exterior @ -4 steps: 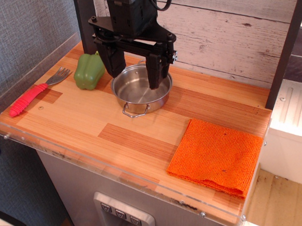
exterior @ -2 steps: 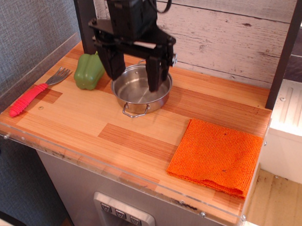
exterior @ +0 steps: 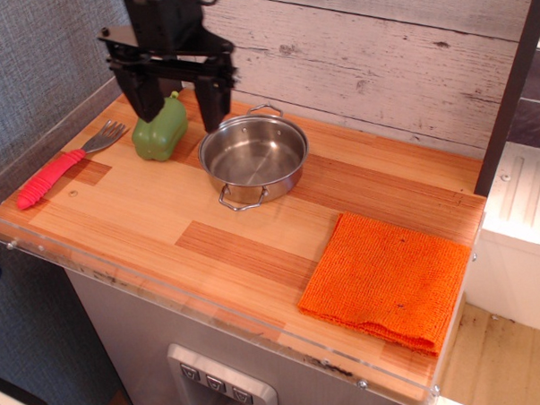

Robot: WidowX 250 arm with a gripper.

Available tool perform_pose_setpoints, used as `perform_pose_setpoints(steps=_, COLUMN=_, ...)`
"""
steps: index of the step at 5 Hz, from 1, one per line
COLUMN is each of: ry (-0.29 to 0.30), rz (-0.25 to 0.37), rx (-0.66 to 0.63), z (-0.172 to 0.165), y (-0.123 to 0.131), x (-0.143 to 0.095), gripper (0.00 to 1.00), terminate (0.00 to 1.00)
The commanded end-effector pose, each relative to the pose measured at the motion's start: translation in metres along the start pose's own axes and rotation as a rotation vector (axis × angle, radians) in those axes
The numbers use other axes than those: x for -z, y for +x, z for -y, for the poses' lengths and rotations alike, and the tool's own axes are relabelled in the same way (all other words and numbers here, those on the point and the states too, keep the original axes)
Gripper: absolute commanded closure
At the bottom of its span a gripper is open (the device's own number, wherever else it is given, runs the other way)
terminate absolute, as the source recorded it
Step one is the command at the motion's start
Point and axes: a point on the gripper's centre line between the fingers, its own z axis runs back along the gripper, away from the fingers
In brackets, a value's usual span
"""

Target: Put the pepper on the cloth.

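The light green pepper point(exterior: 160, 129) lies on its side on the wooden counter at the back left, between a fork and the steel pot. My gripper point(exterior: 180, 106) hangs just above the pepper, its two black fingers spread wide: one at the pepper's left, one between pepper and pot. It is open and holds nothing. The bright orange folded cloth point(exterior: 387, 278) lies flat at the front right corner of the counter, far from the gripper.
A steel pot point(exterior: 254, 157) with two loop handles stands mid-counter, right of the pepper. A fork with a red ribbed handle point(exterior: 53, 175) lies at the left edge. A clear lip point(exterior: 166, 292) runs along the counter's front. A white plank wall stands behind.
My gripper has moved left, from over the pot to over the pepper, still open. The pepper, pot, fork and cloth have not moved.
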Motion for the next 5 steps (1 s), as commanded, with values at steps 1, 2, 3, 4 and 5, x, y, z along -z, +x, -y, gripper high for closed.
perform_pose_setpoints(steps=1, ry=0.057, rz=0.027, rx=-0.128, z=-0.062, y=0.024, x=0.024, gripper=0.0, terminate=0.0)
perform_pose_setpoints(steps=2, ry=0.075, rz=-0.018, rx=-0.146, z=-0.07, y=0.023, x=0.051, gripper=0.0, terminate=0.0)
perform_pose_setpoints(steps=3, ry=0.088, rz=-0.033, rx=-0.15, z=-0.073, y=0.024, x=0.063, gripper=0.0, terminate=0.0)
perform_pose_setpoints(steps=4, ry=0.096, rz=-0.028, rx=-0.15, z=-0.073, y=0.032, x=0.071, gripper=0.0, terminate=0.0)
perform_pose_setpoints(steps=5, ry=0.109, rz=-0.028, rx=-0.155, z=-0.073, y=0.04, x=0.08, gripper=0.0, terminate=0.0)
